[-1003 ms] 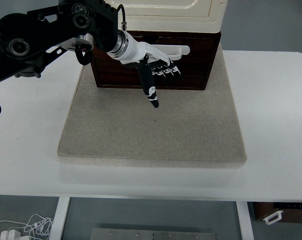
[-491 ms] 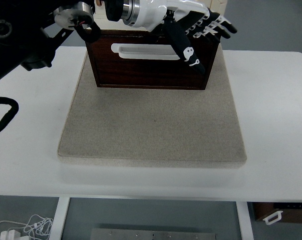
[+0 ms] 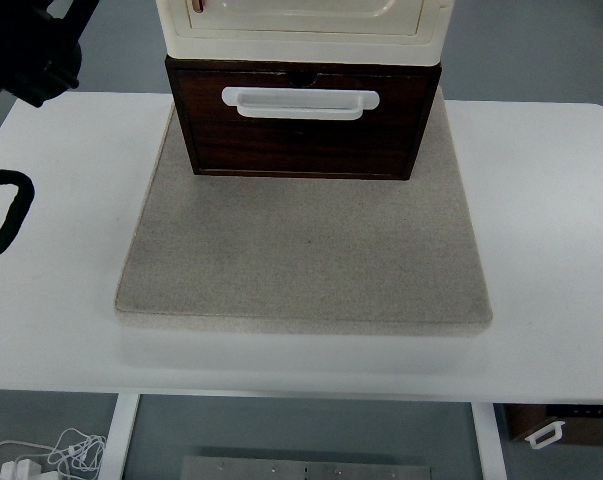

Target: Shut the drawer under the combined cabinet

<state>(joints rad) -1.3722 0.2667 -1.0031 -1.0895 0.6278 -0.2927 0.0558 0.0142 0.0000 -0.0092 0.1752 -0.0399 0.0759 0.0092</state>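
Left arm (image 3: 31, 60): I see only dark link at top-left corner, hand out of frame, can't tell finger state. Drawer (image 3: 303, 130) sits at mat's (image 3: 301, 260) far edge under cream cabinet (image 3: 301, 25), front flush, white handle (image 3: 299, 103) facing me.

Top view: looks steeply down from the robot's side onto the table (image 3: 541, 200), mat (image 3: 301, 260) and cabinet (image 3: 301, 25).

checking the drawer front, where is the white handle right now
In the top view the white handle sits on the dark wooden drawer, just under the cream cabinet, at the far edge of the grey mat.
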